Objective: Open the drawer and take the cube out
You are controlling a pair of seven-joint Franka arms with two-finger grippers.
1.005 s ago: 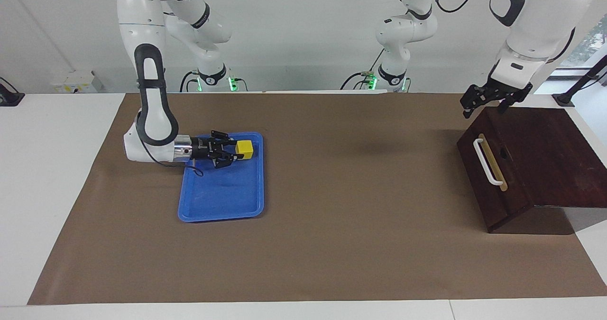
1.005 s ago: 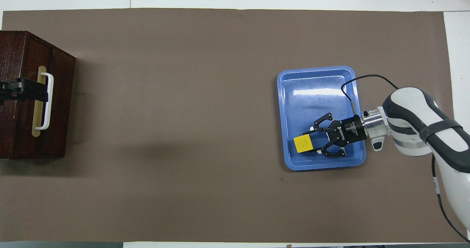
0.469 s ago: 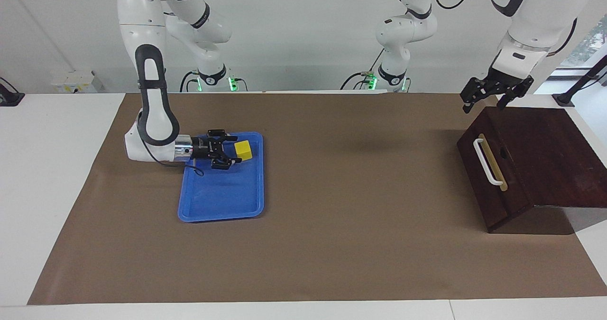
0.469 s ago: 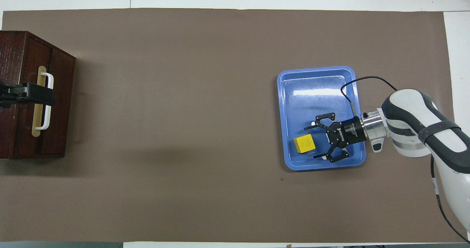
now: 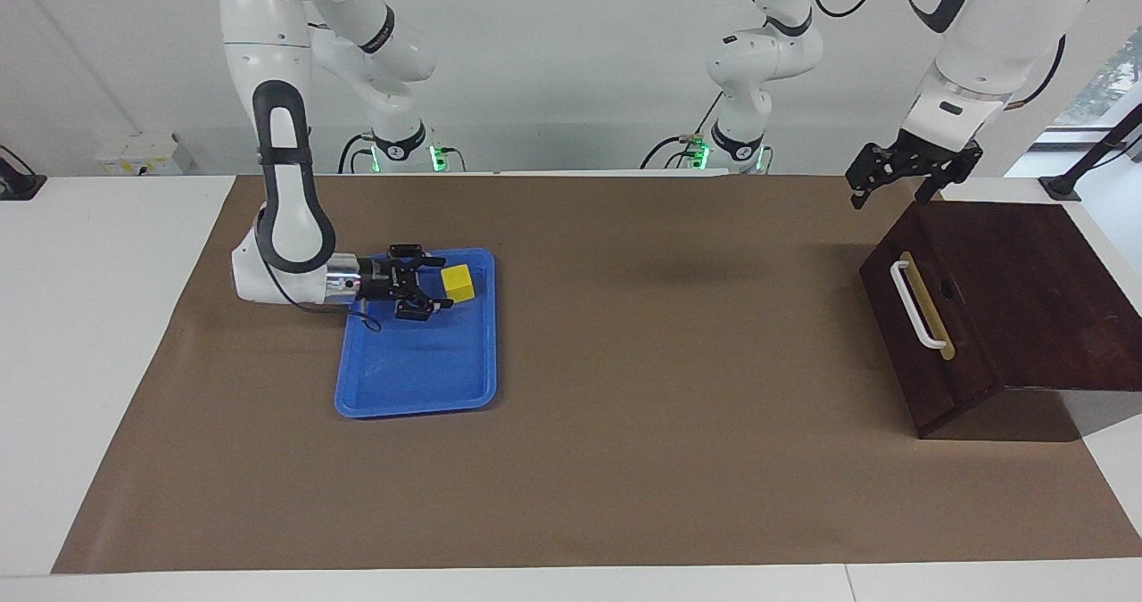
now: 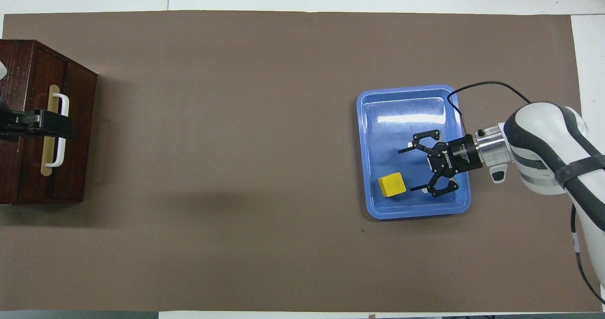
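The yellow cube (image 5: pixel 458 282) lies in the blue tray (image 5: pixel 417 379), in the tray's end nearer to the robots; it also shows in the overhead view (image 6: pixel 392 185). My right gripper (image 5: pixel 434 284) is open and empty, low over the tray beside the cube and apart from it, as the overhead view (image 6: pixel 405 170) shows. The drawer (image 5: pixel 928 317) in the dark wooden box is shut, its white handle (image 5: pixel 917 306) showing. My left gripper (image 5: pixel 886 198) is open and empty, up in the air over the middle of the box's handle side. In the overhead view it (image 6: pixel 47 124) covers the handle (image 6: pixel 61 131).
The dark wooden box (image 5: pixel 1026 272) stands at the left arm's end of the table, the blue tray (image 6: pixel 401 106) toward the right arm's end. A brown mat (image 5: pixel 669 424) covers the table between them.
My right gripper let go of the cube, opened and drew back from it; the cube stays in the tray. My left gripper hardly moved.
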